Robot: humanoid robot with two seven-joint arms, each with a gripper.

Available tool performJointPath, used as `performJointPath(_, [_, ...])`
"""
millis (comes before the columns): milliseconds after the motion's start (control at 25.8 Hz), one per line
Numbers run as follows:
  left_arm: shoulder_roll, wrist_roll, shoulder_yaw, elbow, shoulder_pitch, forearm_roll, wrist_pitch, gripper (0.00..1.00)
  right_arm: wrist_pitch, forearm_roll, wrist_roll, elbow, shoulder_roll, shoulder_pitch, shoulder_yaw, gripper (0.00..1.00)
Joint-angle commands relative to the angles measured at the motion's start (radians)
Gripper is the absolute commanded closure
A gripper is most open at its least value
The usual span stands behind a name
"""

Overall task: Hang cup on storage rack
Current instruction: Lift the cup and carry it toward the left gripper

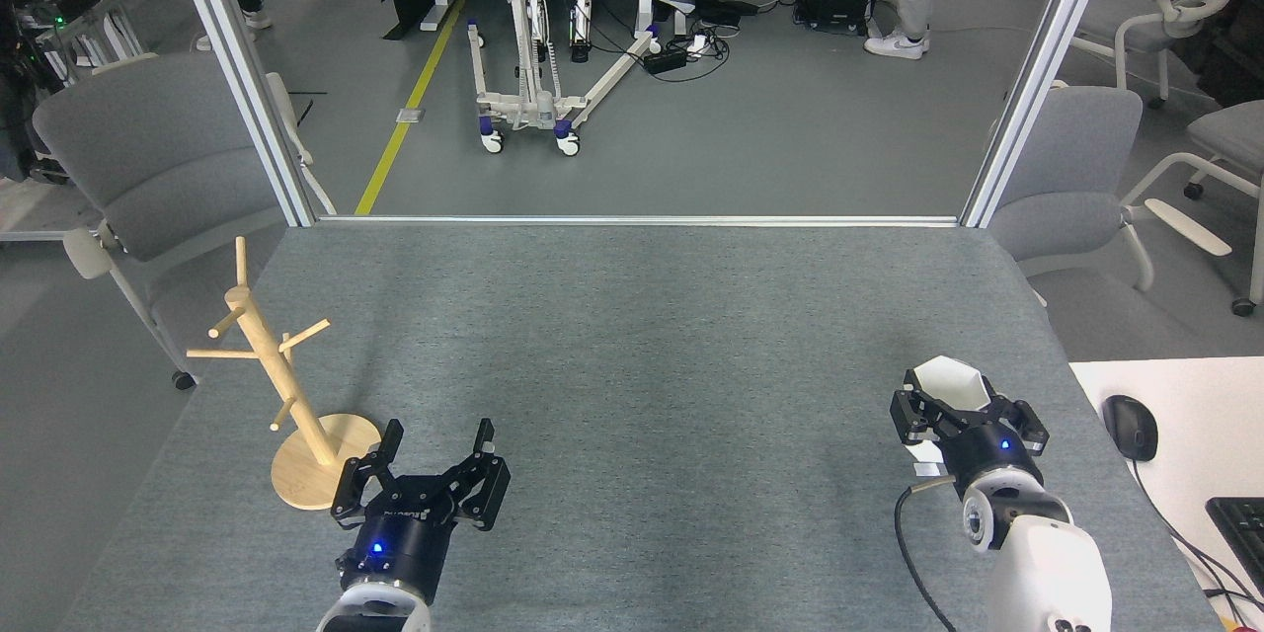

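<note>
The white faceted cup (950,382) sits mouth-up between the fingers of my right gripper (966,407), which is shut on it at the right side of the grey table (632,336). The lower part of the cup is hidden by the gripper. The storage rack (265,355), a light wooden pole with angled pegs on a round base (304,480), stands at the table's left edge. Just right of that base is my left gripper (437,441), open with nothing between its fingers.
A white desk (1175,395) adjoins the table on the right, carrying a black mouse (1129,427) and a keyboard (1240,525). Grey chairs (148,168) stand off both sides. Metal frame posts (1027,79) rise at the far corners.
</note>
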Motion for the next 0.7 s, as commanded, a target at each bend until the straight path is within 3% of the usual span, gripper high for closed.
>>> performJointPath(0, [0.001, 0.001, 0.000, -0.003, -0.001, 0.000, -0.002, 0.01, -0.011, -0.014, 0.175, -0.132, 0.005, -0.001, -0.004, 0.99])
performJointPath(155, [0.001, 0.003, 0.000, -0.003, -0.001, 0.000, -0.002, 0.01, -0.007, -0.040, 0.313, -0.279, 0.011, 0.001, -0.020, 1.00])
performJointPath(349, [0.001, 0.003, 0.000, -0.003, -0.004, 0.000, -0.002, 0.01, -0.008, -0.128, 0.500, -0.465, 0.014, 0.008, -0.018, 1.00])
performJointPath(581, [0.006, 0.003, 0.000, -0.003, -0.009, 0.000, -0.003, 0.01, 0.035, -0.128, 0.552, -0.640, 0.099, 0.019, 0.003, 1.00])
performJointPath(658, [0.007, 0.003, 0.000, -0.003, -0.009, 0.000, -0.003, 0.01, 0.087, -0.128, 0.552, -0.672, 0.108, 0.018, 0.063, 1.00])
